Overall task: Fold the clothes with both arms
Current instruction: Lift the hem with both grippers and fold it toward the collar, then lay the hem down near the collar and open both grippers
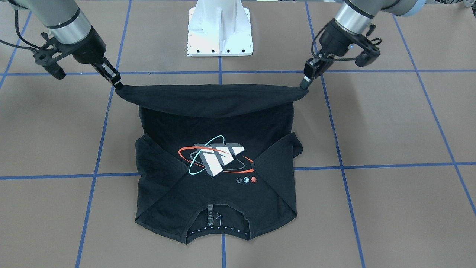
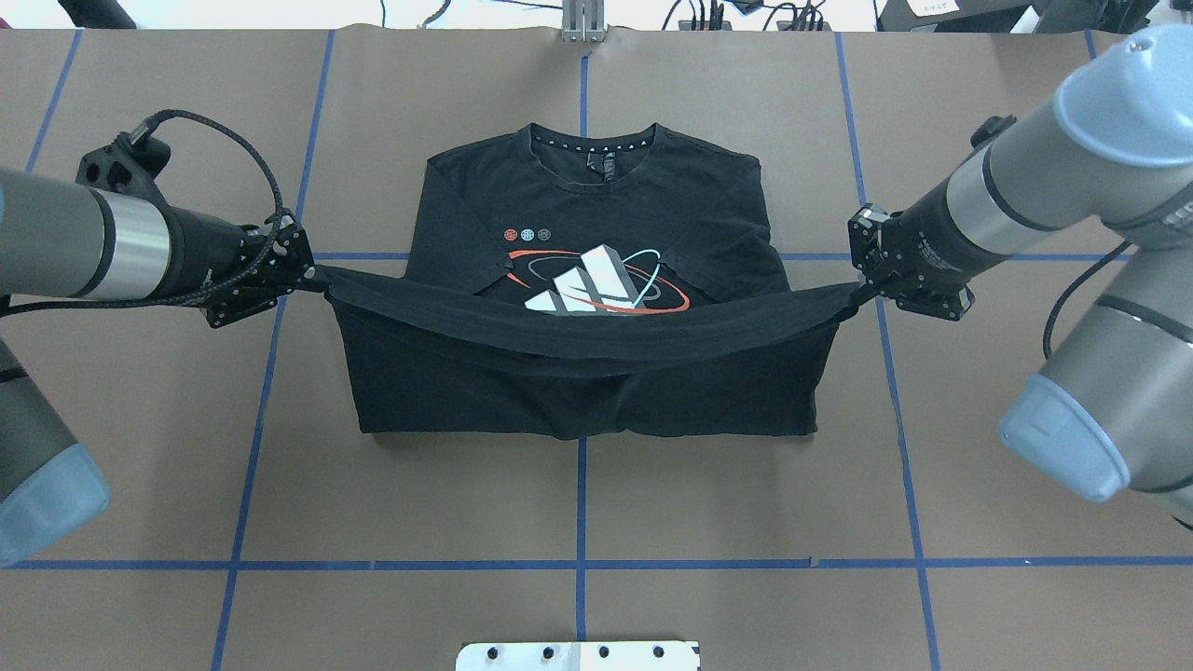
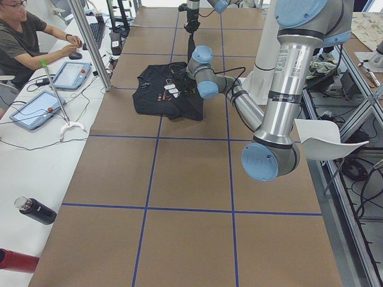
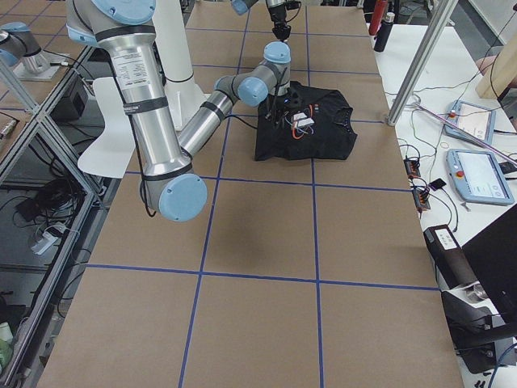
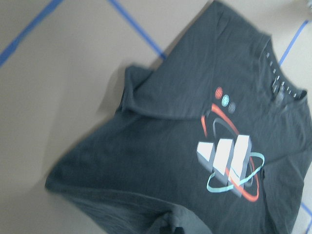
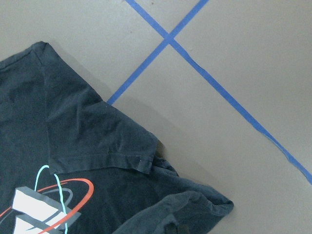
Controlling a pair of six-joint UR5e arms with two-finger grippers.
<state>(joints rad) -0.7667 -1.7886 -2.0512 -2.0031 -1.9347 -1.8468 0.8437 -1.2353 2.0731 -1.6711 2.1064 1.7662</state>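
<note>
Hem (image 2: 596, 326) of black short-sleeved T-shirt (image 2: 596, 210) hangs taut between both grippers, long axis crosswise to the robot, raised over the chest graphic. Shirt lies mid-table on brown blue-taped table (image 2: 746, 485), sleeves folded in, collar (image 2: 594, 149) on the far side from the robot. Left gripper (image 2: 312, 272) and right gripper (image 2: 862, 291) each pinch a hem corner, wrists near horizontal and level. Likely next: carry hem straight forward to collar; both arms look equally near.

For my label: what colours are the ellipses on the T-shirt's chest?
Red and cyan ellipses on the black T-shirt; best in the front-facing view.
</note>
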